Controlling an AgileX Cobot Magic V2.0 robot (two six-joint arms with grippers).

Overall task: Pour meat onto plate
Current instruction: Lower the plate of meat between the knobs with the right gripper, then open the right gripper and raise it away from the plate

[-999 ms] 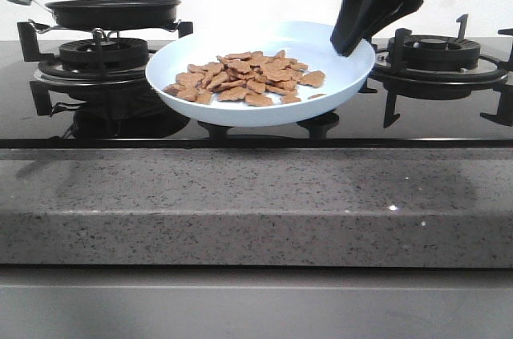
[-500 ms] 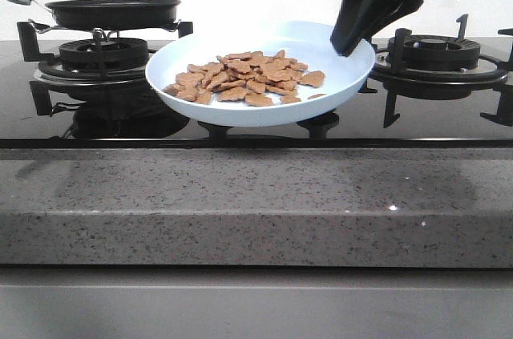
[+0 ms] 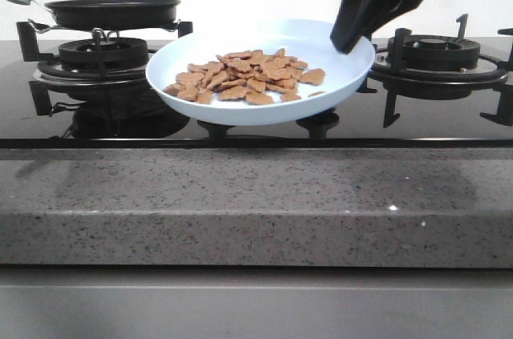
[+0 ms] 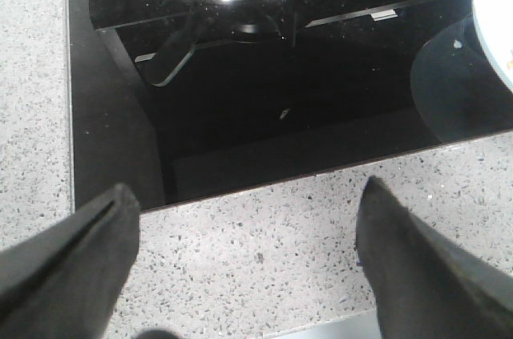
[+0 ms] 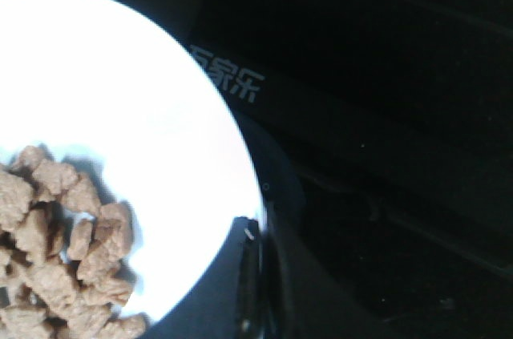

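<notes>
The pale blue-white plate (image 3: 341, 86) is between the two burners, apparently a little above the black glass hob. The meat (image 3: 244, 78), a heap of small orange-brown pieces, lies on its left half. My right gripper (image 3: 349, 44) comes down from the upper right and is shut on the plate's right rim. In the right wrist view the fingers (image 5: 250, 275) pinch the rim of the plate (image 5: 120, 98), with the meat (image 5: 56, 259) beside them. My left gripper (image 4: 248, 219) is open and empty over the speckled counter edge. A sliver of the plate (image 4: 497, 18) shows there.
A black frying pan (image 3: 112, 10) sits on the left burner (image 3: 100, 54), its handle pointing left. The right burner (image 3: 437, 54) with black grates stands behind the right gripper. A grey speckled stone counter (image 3: 256, 203) runs along the front of the hob.
</notes>
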